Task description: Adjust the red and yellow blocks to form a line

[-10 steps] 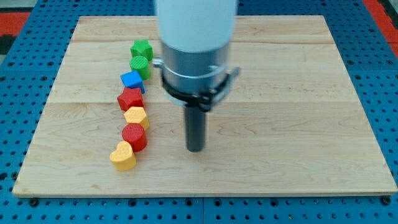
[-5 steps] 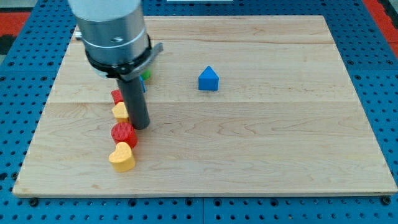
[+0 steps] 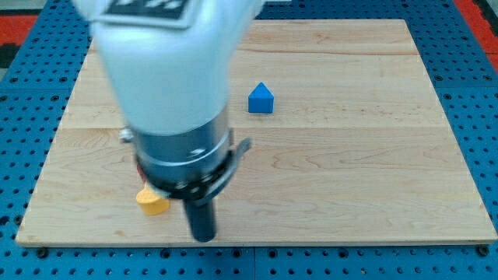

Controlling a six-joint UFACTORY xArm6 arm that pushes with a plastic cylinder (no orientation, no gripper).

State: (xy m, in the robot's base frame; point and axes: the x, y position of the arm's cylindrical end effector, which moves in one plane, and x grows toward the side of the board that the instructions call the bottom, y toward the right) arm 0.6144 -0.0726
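Observation:
My arm fills the view's left and centre, and its body hides most of the block column. My tip rests near the board's bottom edge, just right of a yellow heart-shaped block, of which only the lower part shows. A sliver of a red block peeks out at the arm's left side. The other red and yellow blocks and the green blocks are hidden behind the arm.
A blue house-shaped block sits alone at the view's upper middle. The wooden board lies on a blue pegboard surface.
My arm has moved down the view, from beside the red and yellow column to the board's bottom edge, and now covers most of that column. The blue house-shaped block has not moved in the last half second.

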